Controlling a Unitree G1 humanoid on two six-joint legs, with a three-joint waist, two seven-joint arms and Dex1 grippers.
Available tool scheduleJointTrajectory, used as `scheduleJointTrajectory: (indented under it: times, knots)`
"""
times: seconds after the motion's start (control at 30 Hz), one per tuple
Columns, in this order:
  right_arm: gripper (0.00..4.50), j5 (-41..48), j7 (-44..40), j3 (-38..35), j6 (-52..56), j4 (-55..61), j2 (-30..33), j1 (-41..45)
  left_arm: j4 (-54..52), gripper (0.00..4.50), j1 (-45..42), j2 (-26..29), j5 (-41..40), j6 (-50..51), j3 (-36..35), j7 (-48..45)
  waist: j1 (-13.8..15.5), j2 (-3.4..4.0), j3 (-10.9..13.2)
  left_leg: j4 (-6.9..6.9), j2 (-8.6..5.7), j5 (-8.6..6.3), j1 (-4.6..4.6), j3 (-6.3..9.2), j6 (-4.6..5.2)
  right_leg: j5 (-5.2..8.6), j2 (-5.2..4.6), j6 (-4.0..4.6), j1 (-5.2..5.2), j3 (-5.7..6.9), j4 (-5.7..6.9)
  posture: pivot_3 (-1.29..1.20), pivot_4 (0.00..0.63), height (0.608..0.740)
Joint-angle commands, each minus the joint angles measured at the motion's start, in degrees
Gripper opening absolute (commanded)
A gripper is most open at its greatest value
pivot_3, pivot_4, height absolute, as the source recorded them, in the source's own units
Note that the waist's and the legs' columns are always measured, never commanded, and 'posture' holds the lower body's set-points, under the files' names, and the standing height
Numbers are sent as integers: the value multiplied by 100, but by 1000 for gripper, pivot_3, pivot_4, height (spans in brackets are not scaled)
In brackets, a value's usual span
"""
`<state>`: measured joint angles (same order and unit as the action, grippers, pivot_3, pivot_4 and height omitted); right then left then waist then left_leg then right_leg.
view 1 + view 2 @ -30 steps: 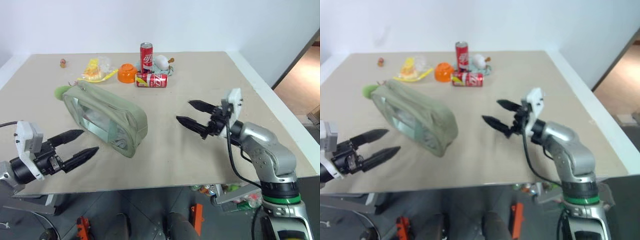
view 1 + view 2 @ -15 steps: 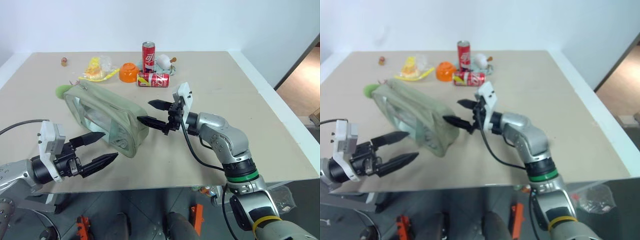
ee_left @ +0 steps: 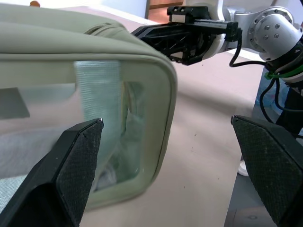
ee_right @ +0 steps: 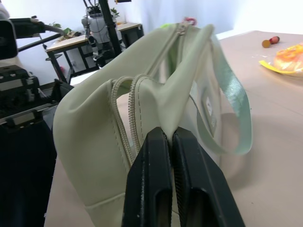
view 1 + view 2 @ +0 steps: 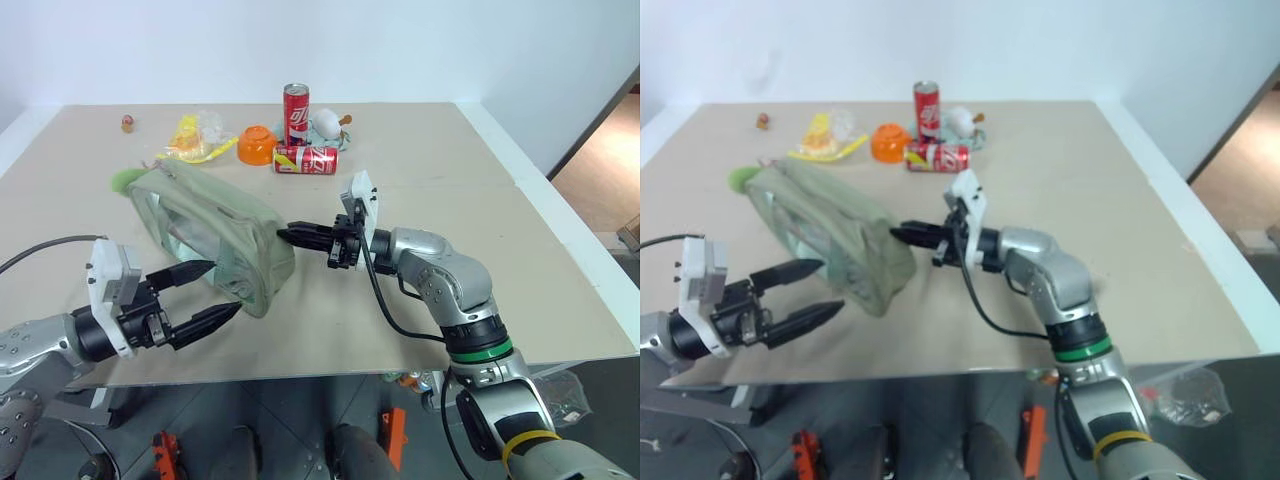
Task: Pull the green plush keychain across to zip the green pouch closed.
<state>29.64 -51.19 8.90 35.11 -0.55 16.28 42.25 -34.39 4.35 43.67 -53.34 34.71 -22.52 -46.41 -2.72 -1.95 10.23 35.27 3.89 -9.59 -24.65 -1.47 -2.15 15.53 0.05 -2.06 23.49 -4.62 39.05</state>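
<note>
The green pouch (image 5: 215, 228) lies slanted on the table, its clear window facing me. The green plush keychain (image 5: 124, 180) sits at its far left end. My right gripper (image 5: 288, 236) points left at the pouch's near right end. It is shut, its tips pinching the fabric beside the zipper track (image 4: 134, 118). My left gripper (image 5: 222, 288) hovers open in front of the pouch's near corner, close to the window, with nothing between its fingers (image 3: 71, 161). In the left wrist view the right gripper (image 3: 142, 31) meets the pouch's (image 3: 94, 71) top edge.
At the back of the table (image 5: 420, 320) stand an upright red can (image 5: 296, 108), a lying red can (image 5: 306, 160), an orange bowl (image 5: 257, 146), a yellow packet (image 5: 190, 140) and a small white object (image 5: 325, 123). The table's front edge runs just under my left gripper.
My right arm swung left to the pouch's near end, and its fingers closed there. My left gripper moved a little right, closer to the pouch, and stayed open.
</note>
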Motion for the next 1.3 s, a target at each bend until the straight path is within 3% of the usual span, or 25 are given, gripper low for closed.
scheduleJointTrajectory:
  times: [0.03, 0.23, 0.43, 0.63, 0.77, 0.93, 1.07, 1.17, 1.3]
  knots:
    - [37, 61, -167, -71, -123, 282, 30, 248, 13, 4500, -104, -32, 84, -150, 36, -6, 0, 0, 0, 0, 0, 0, 0, 0, 0, 0, 1, 0, 1, 0, 0, 0, 150, 740]
    - [37, -116, -984, -115, -558, -30, 534, 687, 82, 4500, -243, -77, 135, -173, 152, -28, 4, 1, 2, 0, -2, -1, -6, 0, -1, 1, -3, 1, 3, 1, -1, 0, 150, 740]
    - [37, -757, -2373, -68, -1997, -1815, 1309, 1472, 174, 4500, -452, -79, 156, -168, 323, -84, 5, 1, 4, 4, -2, -1, -2, -1, -1, 2, -3, -1, -1, 3, -2, 0, 150, 740]
    - [37, -1096, -2804, -210, -2734, -3323, 1405, 1852, 213, 4500, -609, -118, 193, -170, 493, -76, 1, 4, 6, 1, -2, -3, -2, -1, 3, -7, 0, 18, 0, 2, -1, 0, 150, 740]
    - [1376, -1000, -2559, -525, -2762, -3408, 1427, 1862, 220, 4500, -660, -133, 214, -160, 551, -75, -5, 12, 11, 0, -2, -8, -3, -1, 3, -8, 1, 25, 1, 0, -1, 0, 150, 740]
    - [3059, -468, -1790, -1263, -1883, -2239, 1591, 1639, 262, 4500, -677, -95, 223, -145, 570, -124, 1, 20, 16, 1, -4, -9, -6, 0, 1, -7, -1, 25, 2, 0, -1, 0, 150, 740]
    - [4436, 335, -587, -1753, -323, 441, 1741, 555, 370, 4500, -779, -68, 190, -128, 566, -198, 40, 17, 14, 0, -4, -16, -8, 13, -8, 4, -3, 23, -3, 8, 0, 0, 150, 740]
    - [4436, 789, 384, -1723, 580, 2242, 1604, -369, 461, 4500, -883, 2, 193, -117, 615, -358, 27, 18, 15, 2, -3, -27, -10, 26, -21, 13, -2, 23, -6, 15, 2, 0, 150, 740]
    - [4436, 641, 1332, -1263, 854, 3288, 1189, -1184, 674, 4500, -1208, 68, 267, -101, 744, -495, -5, 18, 15, 5, -2, -28, -6, 24, -24, 19, 3, 14, -4, 11, 3, 0, 150, 740]
